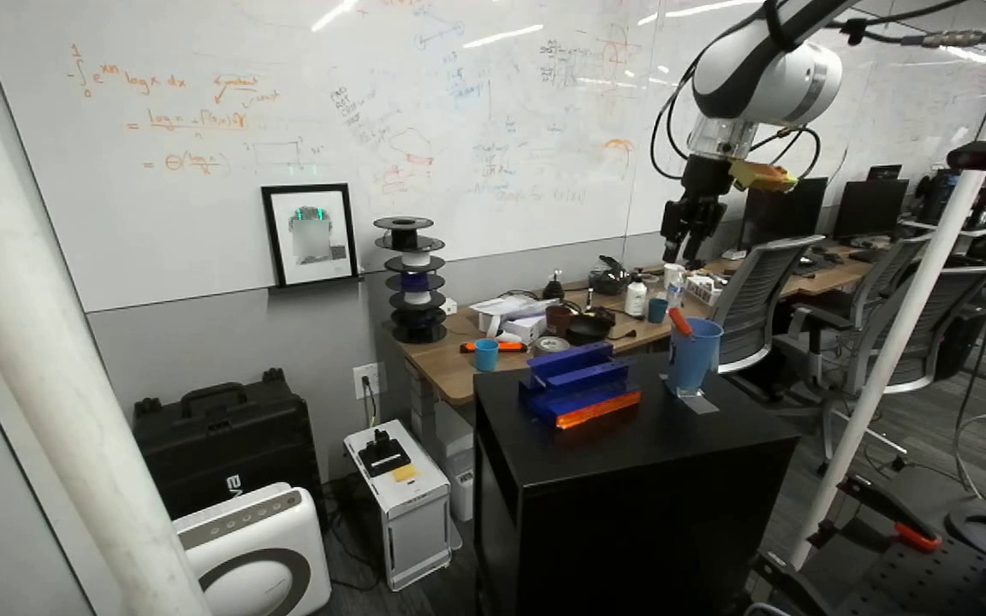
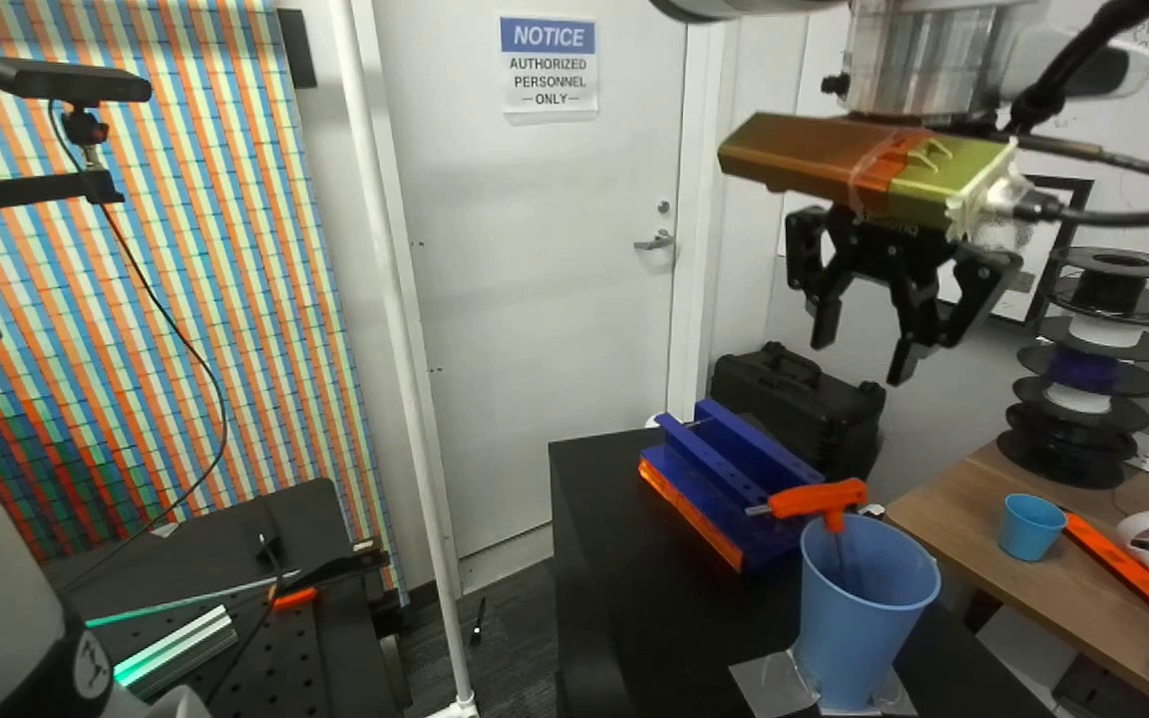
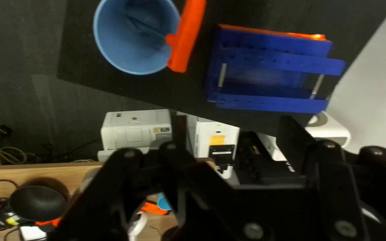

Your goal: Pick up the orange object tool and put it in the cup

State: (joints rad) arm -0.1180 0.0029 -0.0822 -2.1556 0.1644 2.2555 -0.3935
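The orange tool [image 2: 819, 497] has a T-shaped orange handle and a thin dark shaft. It rests in the tall light-blue cup [image 2: 859, 638], with the shaft inside and the handle above the rim. The tool [image 1: 680, 322] and cup [image 1: 691, 364] show in both exterior views. In the wrist view the tool's handle [image 3: 187, 36] overhangs the rim of the cup [image 3: 107, 47]. My gripper [image 2: 864, 347] is open and empty, well above the cup and apart from it. Its fingers also stand apart in the wrist view [image 3: 235, 125].
The cup is taped to the top of a black cabinet [image 1: 596, 453]. A dark-blue box-like holder with an orange edge [image 2: 714, 509] lies beside it. A wooden desk [image 1: 442, 368] behind holds a small blue cup [image 1: 485, 354], spools [image 1: 416, 282] and clutter. A white pole [image 2: 390, 299] stands near.
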